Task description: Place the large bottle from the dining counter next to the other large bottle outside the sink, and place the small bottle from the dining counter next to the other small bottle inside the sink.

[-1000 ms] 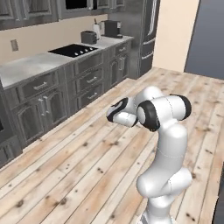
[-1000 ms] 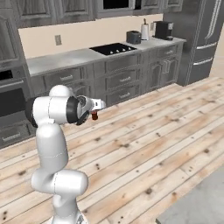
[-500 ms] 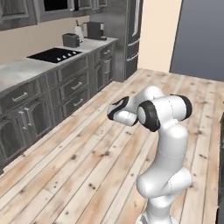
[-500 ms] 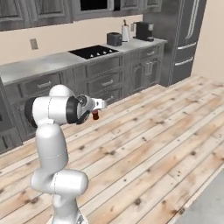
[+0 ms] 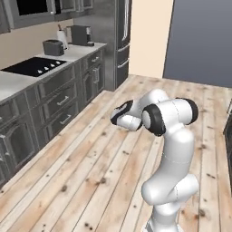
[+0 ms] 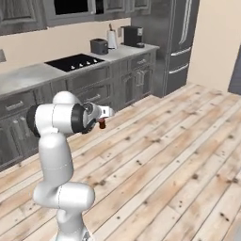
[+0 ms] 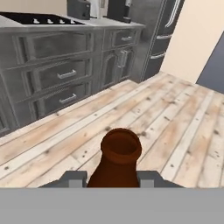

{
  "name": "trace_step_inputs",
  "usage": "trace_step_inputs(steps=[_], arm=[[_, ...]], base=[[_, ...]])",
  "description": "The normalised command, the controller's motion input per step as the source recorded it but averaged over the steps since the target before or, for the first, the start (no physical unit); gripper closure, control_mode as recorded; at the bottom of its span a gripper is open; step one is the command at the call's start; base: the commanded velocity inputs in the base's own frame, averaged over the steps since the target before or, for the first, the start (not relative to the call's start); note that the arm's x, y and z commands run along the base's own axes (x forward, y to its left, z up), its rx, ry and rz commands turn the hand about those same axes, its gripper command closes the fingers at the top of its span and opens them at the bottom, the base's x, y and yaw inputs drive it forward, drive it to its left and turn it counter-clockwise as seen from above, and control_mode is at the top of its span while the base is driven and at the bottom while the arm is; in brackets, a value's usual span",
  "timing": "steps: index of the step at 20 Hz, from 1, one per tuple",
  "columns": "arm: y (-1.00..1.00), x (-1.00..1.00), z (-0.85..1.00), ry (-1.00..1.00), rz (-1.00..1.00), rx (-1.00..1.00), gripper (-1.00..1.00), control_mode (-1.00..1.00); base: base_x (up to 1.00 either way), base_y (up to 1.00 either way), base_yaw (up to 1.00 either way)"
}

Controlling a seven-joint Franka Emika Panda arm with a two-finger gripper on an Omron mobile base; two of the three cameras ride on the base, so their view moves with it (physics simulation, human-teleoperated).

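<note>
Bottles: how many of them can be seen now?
1. The small bottle is held in the shut gripper, above the wooden floor. Others may be out of the frame.

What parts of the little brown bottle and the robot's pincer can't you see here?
- Small bottle: in the hand view the grey band cuts off its lower body and label.
- Same bottle in the right base view: too small; just a dark red speck below the pincer.
- Pincer, left base view: hidden behind the arm's own wrist.

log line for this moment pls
phase: carrying | tool: shut on small bottle | location: above wood floor, by kitchen cabinets
</note>
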Motion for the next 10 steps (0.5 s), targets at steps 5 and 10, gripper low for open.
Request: trace_step_inputs(steps=[5,10], arm=[[0.00,0.00,0.00,0.00,0.00,0.00,1.00,1.00],[0.00,0.00,0.00,0.00,0.00,0.00,1.00,1.00]], base=[[0.66,0.00,-0.33],[0.54,0.00,-0.36]])
